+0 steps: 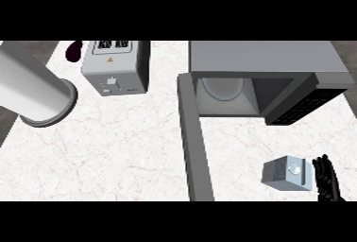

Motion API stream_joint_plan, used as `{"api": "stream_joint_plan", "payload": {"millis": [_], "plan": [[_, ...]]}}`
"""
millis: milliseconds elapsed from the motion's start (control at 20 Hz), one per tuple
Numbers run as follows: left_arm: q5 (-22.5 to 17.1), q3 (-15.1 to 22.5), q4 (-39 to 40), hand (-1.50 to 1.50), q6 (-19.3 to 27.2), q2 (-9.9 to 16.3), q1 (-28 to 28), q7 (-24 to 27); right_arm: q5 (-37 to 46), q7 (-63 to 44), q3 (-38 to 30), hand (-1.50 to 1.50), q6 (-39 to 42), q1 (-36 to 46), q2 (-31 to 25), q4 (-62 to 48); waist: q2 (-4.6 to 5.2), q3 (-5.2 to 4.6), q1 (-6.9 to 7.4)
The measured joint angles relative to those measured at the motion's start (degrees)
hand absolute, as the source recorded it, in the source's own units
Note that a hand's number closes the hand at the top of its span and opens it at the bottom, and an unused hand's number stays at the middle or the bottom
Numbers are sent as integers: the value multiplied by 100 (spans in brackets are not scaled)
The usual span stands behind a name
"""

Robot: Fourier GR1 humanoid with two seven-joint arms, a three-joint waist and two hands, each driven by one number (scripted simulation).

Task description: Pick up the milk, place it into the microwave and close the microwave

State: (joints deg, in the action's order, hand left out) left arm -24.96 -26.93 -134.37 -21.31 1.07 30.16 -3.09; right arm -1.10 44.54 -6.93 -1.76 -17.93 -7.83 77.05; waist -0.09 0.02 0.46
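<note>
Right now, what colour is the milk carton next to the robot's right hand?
Light grey, with a white round cap on top. The milk carton shows best in the head view.

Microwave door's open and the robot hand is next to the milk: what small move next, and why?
Probably move the right robot hand a little leftward and curl its fingers round the milk carton. The hand stands just right of the carton with straight fingers, holding nothing, and the carton sits on the counter in front of the microwave, whose door swings open.
</note>
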Motion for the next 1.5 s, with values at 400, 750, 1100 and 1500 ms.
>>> {"api": "stream_joint_plan", "payload": {"millis": [400, 750, 1100, 1500], "plan": [[-104, -170, -16, -150, -20, 24, -99, -248, 164, 508, -270, -150, -174, 736, -45, -1219, 2, 1, 7], [-148, -291, 7, -150, -111, 14, -140, -244, 283, 1081, -406, 150, -134, 1454, -101, -2529, 5, 3, 19], [-207, -253, 28, -150, -135, -35, -120, -190, 494, 1506, -408, 150, -194, 1892, -188, -2964, -3, -7, 16], [-257, -299, 41, -150, -315, -52, -46, -111, 585, 1358, -418, 150, -71, 3142, -290, -3841, 19, 1, 106]]}}
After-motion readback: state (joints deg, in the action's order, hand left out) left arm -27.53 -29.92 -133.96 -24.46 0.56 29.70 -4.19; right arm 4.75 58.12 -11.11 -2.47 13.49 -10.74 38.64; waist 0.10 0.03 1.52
